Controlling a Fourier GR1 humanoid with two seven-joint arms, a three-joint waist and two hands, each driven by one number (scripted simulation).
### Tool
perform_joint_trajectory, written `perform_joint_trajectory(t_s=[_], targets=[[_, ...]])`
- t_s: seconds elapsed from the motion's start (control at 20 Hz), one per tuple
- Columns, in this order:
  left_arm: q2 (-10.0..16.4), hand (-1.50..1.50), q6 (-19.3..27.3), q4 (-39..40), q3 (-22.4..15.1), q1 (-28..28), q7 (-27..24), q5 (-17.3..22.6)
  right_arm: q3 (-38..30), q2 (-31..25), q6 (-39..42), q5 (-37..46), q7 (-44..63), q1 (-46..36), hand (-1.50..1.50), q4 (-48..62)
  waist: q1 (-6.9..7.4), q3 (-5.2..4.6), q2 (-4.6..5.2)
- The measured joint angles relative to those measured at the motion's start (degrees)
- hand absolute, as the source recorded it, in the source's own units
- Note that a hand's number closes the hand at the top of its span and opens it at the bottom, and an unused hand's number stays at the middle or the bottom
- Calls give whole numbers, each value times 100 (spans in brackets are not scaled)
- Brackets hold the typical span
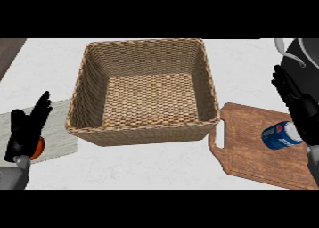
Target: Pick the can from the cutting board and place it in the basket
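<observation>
A blue can (280, 136) with a white top lies on its side on the brown wooden cutting board (254, 153) at the lower right. My right hand (300, 109) is just right of the can, fingers straight and pointing up, open, with its wrist partly behind the can's white end. The woven wicker basket (90, 82) stands in the middle of the counter, left of the board, with nothing in it. My left hand (27, 129) rests open at the lower left, fingers up.
A pale grey mat (57, 138) lies under my left hand, with an orange object (38, 149) partly hidden behind the hand. A dark pot (310, 53) with a grey handle sits at the upper right. A brown strip borders the upper left.
</observation>
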Motion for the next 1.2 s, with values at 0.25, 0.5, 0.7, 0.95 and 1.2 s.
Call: perform_joint_trajectory(t_s=[0.25, 0.5, 0.7, 0.95, 1.2], targets=[[-367, 0, -135, 118, -119, 180, 130, 145, -508, 289, 624, -910, -428, -479, 150, 131, 6, 14, -56], [-662, 0, -290, -64, -312, 389, 236, 291, -253, 580, 1525, -1268, -1121, -726, -150, -3, 60, 45, -100], [-660, 0, -361, -235, -305, 624, 271, 331, 264, 820, 1121, -519, -1143, -565, -150, -382, -12, 47, -140], [-672, 0, -330, -364, -292, 776, 338, 323, 374, 147, 650, 598, -370, -684, -150, -629, -95, 27, -169], [-641, 0, -346, -468, -260, 935, 335, 328, 96, -1135, 905, 1359, 628, -1067, -150, -851, -164, 15, -194]])
